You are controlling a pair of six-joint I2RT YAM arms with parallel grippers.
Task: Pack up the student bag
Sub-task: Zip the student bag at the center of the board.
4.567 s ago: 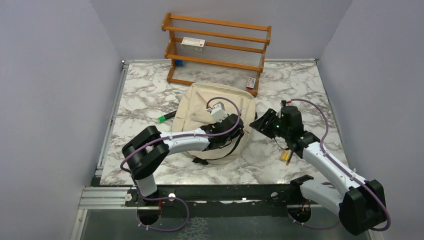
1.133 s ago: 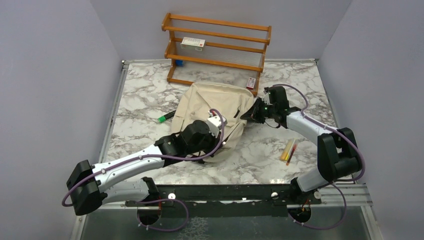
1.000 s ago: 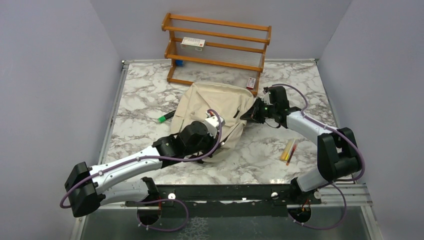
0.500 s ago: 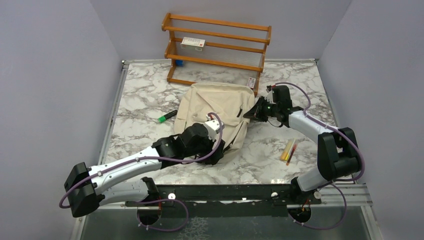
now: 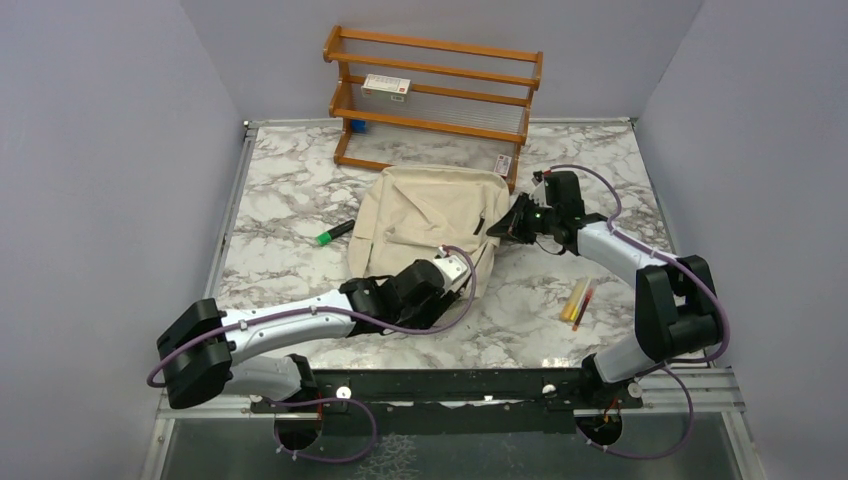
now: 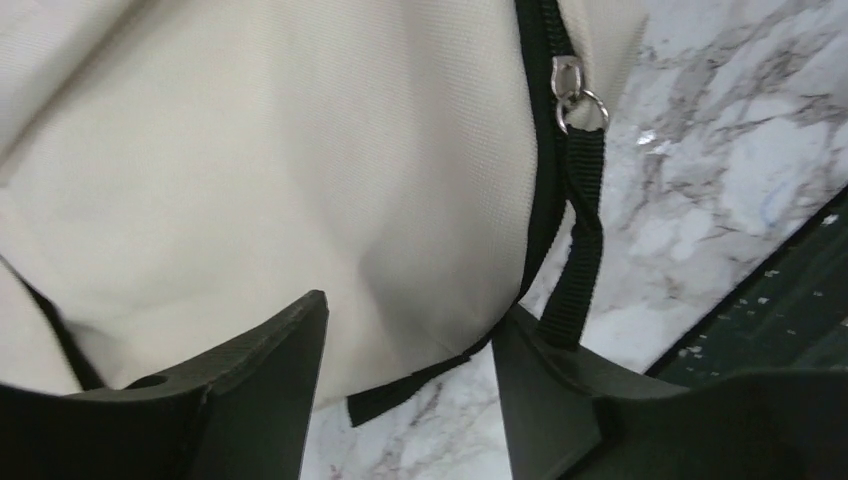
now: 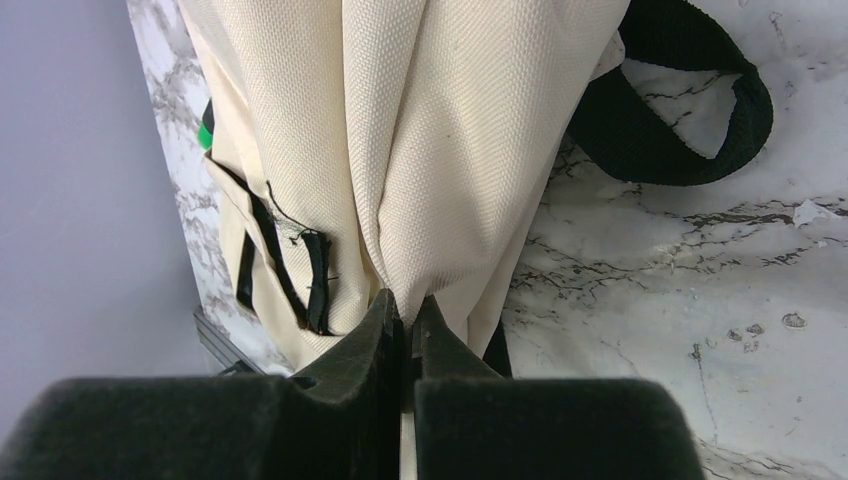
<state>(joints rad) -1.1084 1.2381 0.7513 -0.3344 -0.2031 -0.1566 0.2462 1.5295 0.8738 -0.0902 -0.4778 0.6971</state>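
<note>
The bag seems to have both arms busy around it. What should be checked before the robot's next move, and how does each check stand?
1. Right gripper pinches the bag: ok, shut on a fold of fabric.
2. Left gripper free: ok, jaws open, gripping nothing.
3. Zipper pull findable: ok, it hangs just beyond the left gripper, ungrasped.
4. Bag mouth open: cannot tell, no opening shows.
5. Things to pack at hand: ok, pens and a marker lie on the table, either side of the bag.
</note>
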